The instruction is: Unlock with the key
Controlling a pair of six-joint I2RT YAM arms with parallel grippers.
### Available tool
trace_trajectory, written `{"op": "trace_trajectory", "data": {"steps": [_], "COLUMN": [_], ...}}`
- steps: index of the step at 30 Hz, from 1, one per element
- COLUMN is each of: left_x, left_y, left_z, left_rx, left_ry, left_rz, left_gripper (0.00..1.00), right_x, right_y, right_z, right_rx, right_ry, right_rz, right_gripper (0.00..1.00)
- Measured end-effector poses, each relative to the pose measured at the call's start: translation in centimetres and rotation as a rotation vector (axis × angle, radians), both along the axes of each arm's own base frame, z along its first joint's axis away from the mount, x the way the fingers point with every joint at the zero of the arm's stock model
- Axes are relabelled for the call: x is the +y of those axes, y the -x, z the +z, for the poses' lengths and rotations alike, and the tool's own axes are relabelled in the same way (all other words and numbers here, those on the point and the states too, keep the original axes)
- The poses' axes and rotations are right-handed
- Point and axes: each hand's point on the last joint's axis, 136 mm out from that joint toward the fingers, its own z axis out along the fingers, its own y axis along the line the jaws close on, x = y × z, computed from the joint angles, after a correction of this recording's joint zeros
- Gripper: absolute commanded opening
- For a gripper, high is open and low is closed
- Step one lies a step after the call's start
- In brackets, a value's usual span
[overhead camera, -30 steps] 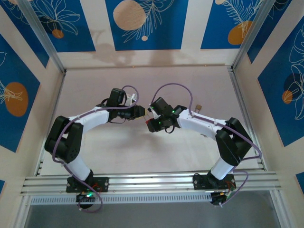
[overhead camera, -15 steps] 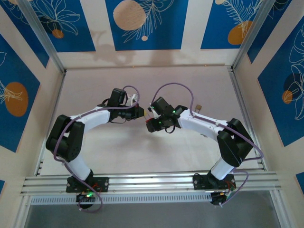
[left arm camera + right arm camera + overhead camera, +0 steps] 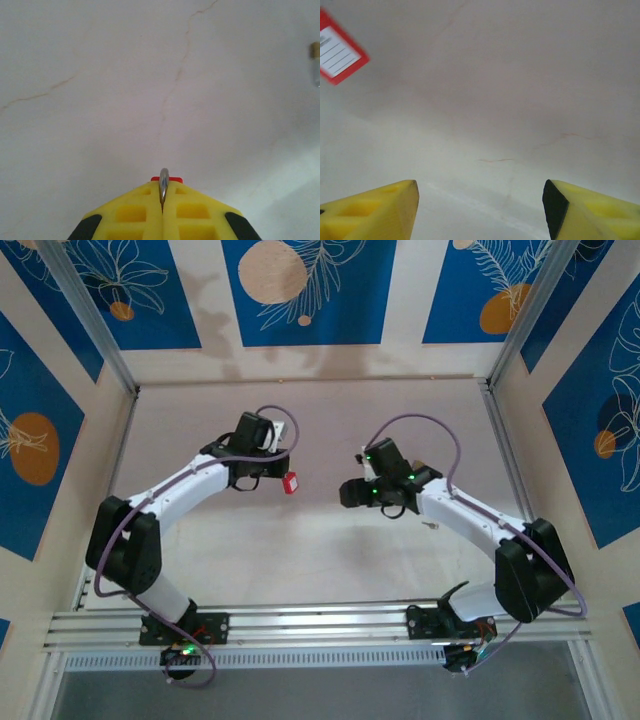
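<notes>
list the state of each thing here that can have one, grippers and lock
left gripper, shut on the padlock's shackle
right gripper, open, holding nothing
padlock, held by its shackle in the left gripper; cannot tell whether it is locked or unlocked

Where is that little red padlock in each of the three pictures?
Top external: red padlock centre-left, held by the left gripper.
Left wrist: bottom centre, its shackle pinched between yellow fingers.
Right wrist: top-left corner, white label facing.
Shared landmark: the pale veined table.
</notes>
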Motion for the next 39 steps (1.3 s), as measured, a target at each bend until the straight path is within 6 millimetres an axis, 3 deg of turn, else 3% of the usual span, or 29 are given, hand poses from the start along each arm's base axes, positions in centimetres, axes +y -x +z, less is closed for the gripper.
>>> {"op": "trace_trajectory", "data": {"steps": [6,17,31,35,39], "left_x": [0.2,-0.8,-1.4,-2.5,-3.8], "left_y": [1.3,1.2,2.2,2.8,3.4], "left_z": [-1.9,-3.4,-6.3,-6.8,-7.8], "left_rx": [-0.097,-0.226,-0.232,-0.222,-0.179], "left_ry": [-0.323,-0.762,-0.900,-0.878,-0.822], "left_rz": [-0.021,-0.011,-0.017,-0.028,-0.051], "left_gripper": [0.00,0.00,0.00,0.21,0.30], "right_x": [-3.2,-4.4,-4.8,-5.0,-5.3], "right_y": [-0.2,-0.2,0.0,-0.1,-0.1], "right_z": [-0.6,-0.2,0.1,0.3,0.3], "right_rx": [0.027,0.030,0.031,0.027,0.028], "right_ry": [-0.037,-0.083,-0.109,-0.111,-0.111], "right_rz": [-0.101,-0.151,-0.176,-0.182,-0.189], "right_gripper": [0.68,0.68,0.68,0.68,0.67]}}
